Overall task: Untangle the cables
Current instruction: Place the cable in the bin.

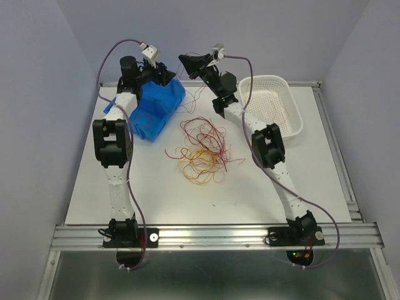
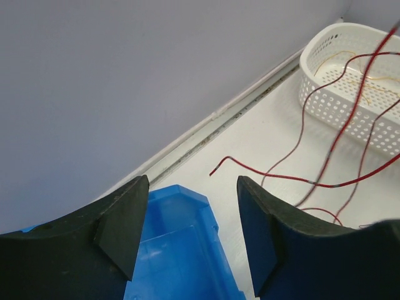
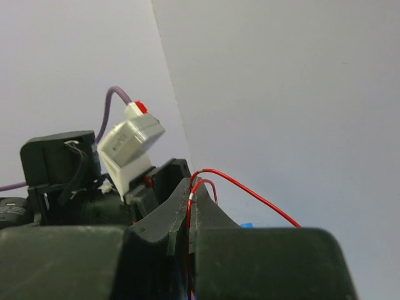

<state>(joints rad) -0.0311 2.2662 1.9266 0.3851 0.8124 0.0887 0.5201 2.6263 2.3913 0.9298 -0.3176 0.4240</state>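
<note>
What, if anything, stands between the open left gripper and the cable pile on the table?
Nothing solid shows. The left gripper hangs above the blue bin; the cables lie on the table beside it. Only red strands held by the right gripper hang between.

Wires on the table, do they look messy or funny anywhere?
Yes. The cables lie in one tangled heap mid-table, red and yellow loops crossing each other. One red strand is odd: it sticks out in the air, pinched in the shut right gripper. The open left gripper holds nothing.
</note>
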